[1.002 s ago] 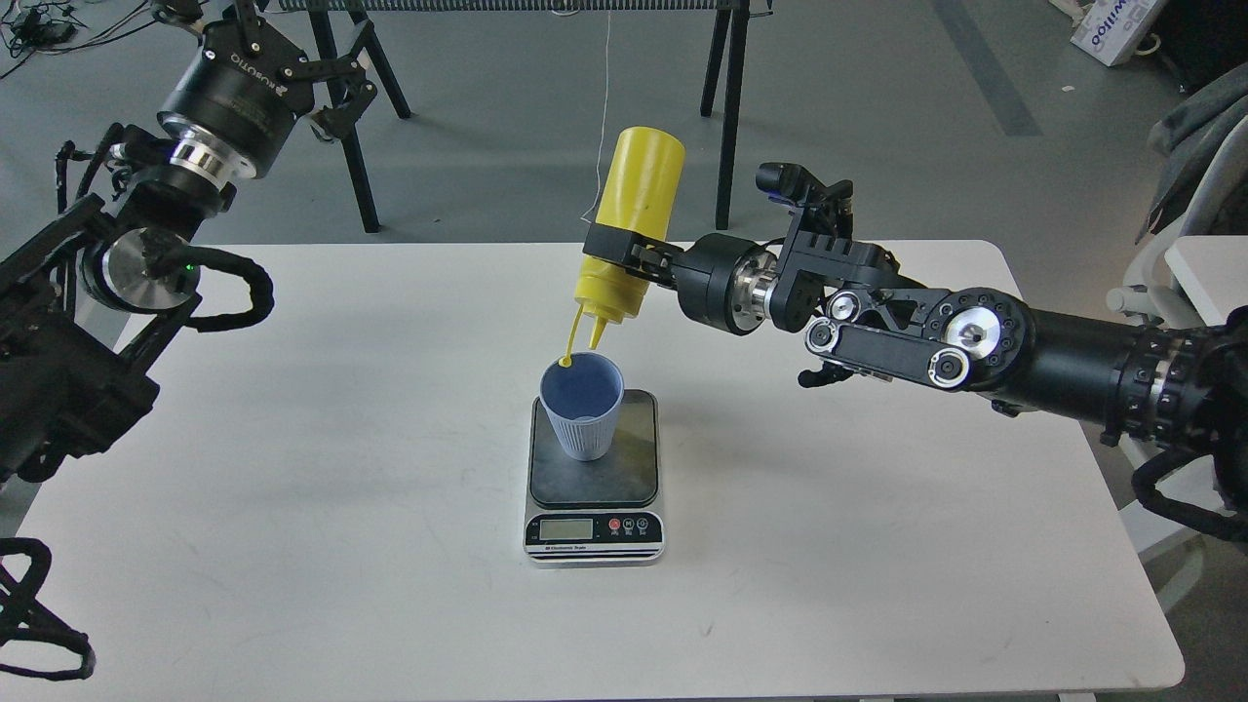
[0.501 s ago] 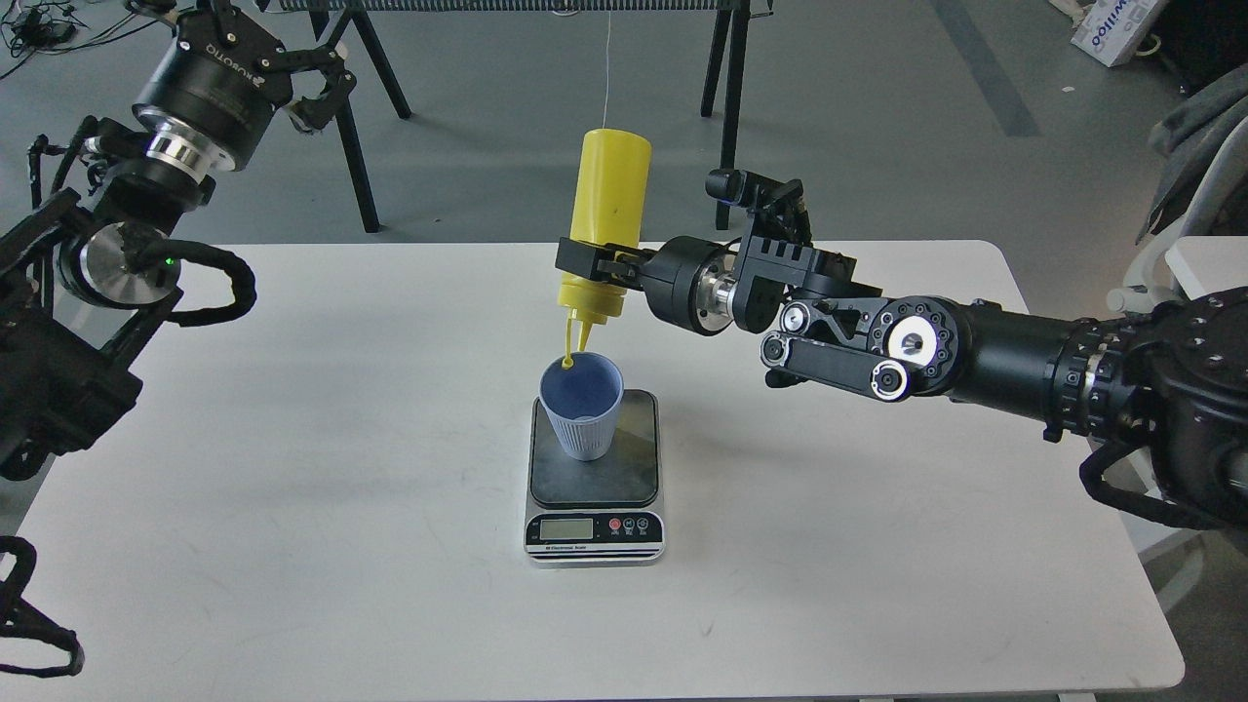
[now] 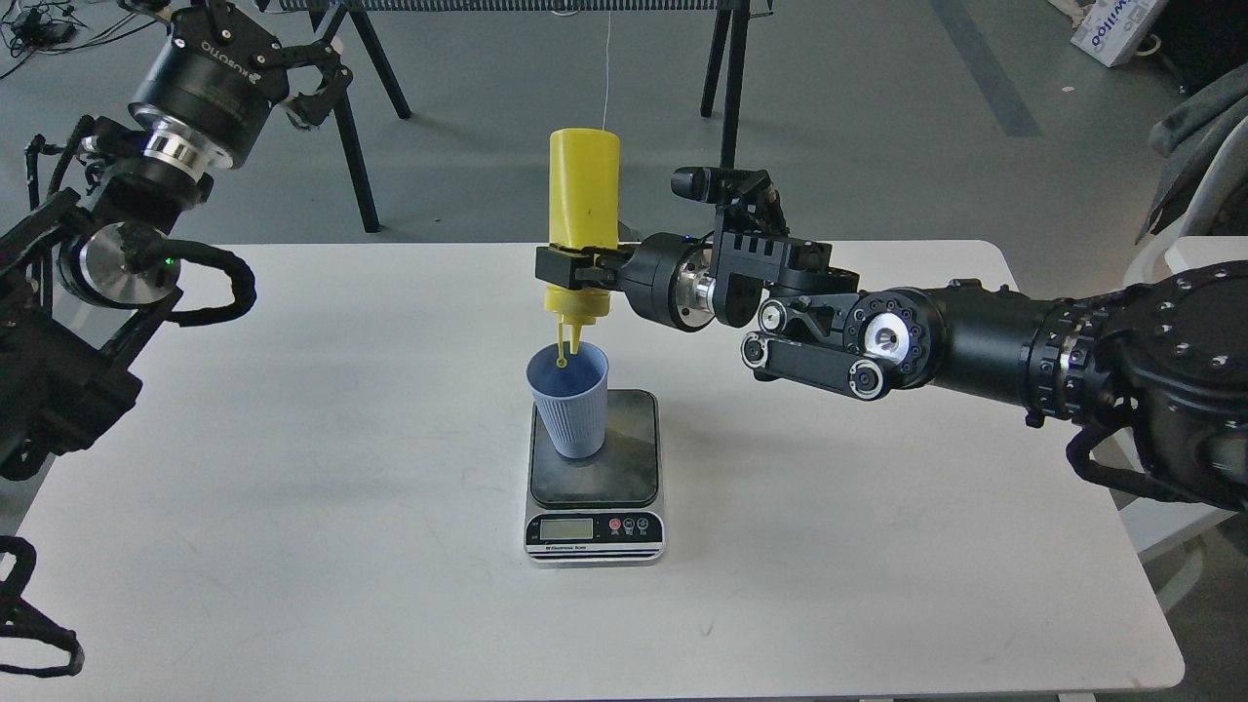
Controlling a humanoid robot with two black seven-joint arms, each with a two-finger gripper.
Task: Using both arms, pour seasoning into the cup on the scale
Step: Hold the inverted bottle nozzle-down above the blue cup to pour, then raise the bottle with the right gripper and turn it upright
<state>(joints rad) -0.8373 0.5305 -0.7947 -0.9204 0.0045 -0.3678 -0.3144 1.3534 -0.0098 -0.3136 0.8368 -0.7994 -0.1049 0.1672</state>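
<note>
The yellow seasoning bottle (image 3: 583, 210) hangs upside down, about vertical, with its nozzle just above the mouth of the light blue ribbed cup (image 3: 568, 398). Its cap strap dangles into the cup mouth. My right gripper (image 3: 570, 278) is shut on the bottle near its shoulder. The cup leans to the left on the dark plate of the scale (image 3: 595, 478). The scale's silver front with LCD faces me. My left gripper (image 3: 310, 83) is raised at the top left, far from the cup, with fingers spread and empty.
The white table (image 3: 292, 507) carries only the scale and cup. Black stand legs (image 3: 726, 107) rise behind the table's far edge. A thin white cord (image 3: 606, 68) hangs behind the bottle. A chair with grey cloth (image 3: 1194, 146) is at the right.
My right arm moved left and turned the bottle from tilted to about vertical. The cup has shifted left and now leans on the scale. My left gripper rose slightly.
</note>
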